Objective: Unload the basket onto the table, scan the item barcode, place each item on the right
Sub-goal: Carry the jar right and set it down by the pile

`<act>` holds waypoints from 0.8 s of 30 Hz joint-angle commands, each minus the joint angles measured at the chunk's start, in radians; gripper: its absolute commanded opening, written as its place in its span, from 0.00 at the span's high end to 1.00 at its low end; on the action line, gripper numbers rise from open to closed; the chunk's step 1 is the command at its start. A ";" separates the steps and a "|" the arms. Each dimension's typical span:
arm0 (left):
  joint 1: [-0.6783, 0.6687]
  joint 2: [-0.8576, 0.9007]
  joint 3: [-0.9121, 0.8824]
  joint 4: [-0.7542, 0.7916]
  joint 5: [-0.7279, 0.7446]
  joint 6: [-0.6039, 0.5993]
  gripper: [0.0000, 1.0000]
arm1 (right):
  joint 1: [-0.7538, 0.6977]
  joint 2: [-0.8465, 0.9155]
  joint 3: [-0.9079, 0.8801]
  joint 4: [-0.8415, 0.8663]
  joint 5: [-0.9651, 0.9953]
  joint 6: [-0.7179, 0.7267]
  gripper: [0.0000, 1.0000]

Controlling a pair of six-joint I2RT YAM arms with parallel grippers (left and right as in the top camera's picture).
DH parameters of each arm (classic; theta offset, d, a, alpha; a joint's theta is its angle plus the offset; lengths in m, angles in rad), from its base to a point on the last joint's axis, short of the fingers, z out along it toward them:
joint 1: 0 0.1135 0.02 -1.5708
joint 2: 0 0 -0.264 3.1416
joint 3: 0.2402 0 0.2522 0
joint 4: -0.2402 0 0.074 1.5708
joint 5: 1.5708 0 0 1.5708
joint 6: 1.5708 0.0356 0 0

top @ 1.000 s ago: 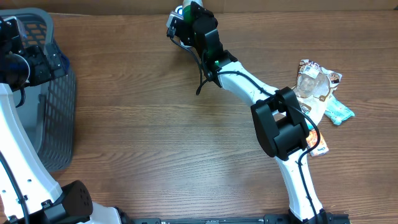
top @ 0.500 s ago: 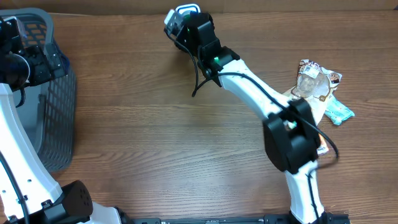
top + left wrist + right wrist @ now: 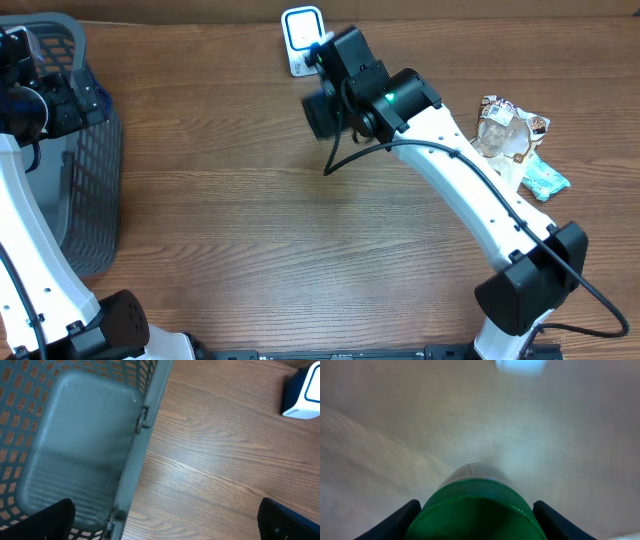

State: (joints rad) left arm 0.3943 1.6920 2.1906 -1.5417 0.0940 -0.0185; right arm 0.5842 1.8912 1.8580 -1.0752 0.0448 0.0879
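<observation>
Holding a green-capped bottle [image 3: 476,485], the right pincer [image 3: 478,527] is clenched on it near the scanner [image 3: 302,28], which shows as a blue-and-white blur beyond the cap. Pickup looks done, and carrying the bottle away from the scanner seems the step in hand. No label is readable, so I cannot tell whether 1 scan has registered. The left pincer [image 3: 167,520] hangs released and empty over the basket [image 3: 145,415], well apart from the scanner.
</observation>
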 commanded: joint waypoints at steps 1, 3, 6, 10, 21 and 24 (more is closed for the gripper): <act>-0.002 0.005 0.003 0.002 0.003 0.019 0.00 | -0.029 0.004 -0.048 -0.103 -0.039 0.115 0.57; -0.002 0.005 0.003 0.002 0.003 0.019 0.00 | -0.044 0.004 -0.098 -0.133 -0.039 0.142 0.57; -0.002 0.005 0.003 0.002 0.003 0.019 0.01 | -0.078 0.004 -0.188 -0.112 -0.040 0.153 0.57; -0.002 0.005 0.003 0.002 0.003 0.019 0.00 | -0.154 0.004 -0.294 -0.058 -0.041 0.182 0.56; -0.002 0.005 0.003 0.002 0.003 0.019 0.00 | -0.406 0.004 -0.380 -0.016 -0.047 0.200 0.57; -0.002 0.005 0.003 0.002 0.003 0.019 0.01 | -0.446 0.005 -0.380 -0.011 -0.047 0.201 0.56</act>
State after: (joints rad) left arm 0.3943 1.6920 2.1906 -1.5414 0.0940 -0.0181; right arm 0.1661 1.9011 1.4780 -1.0927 0.0006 0.2764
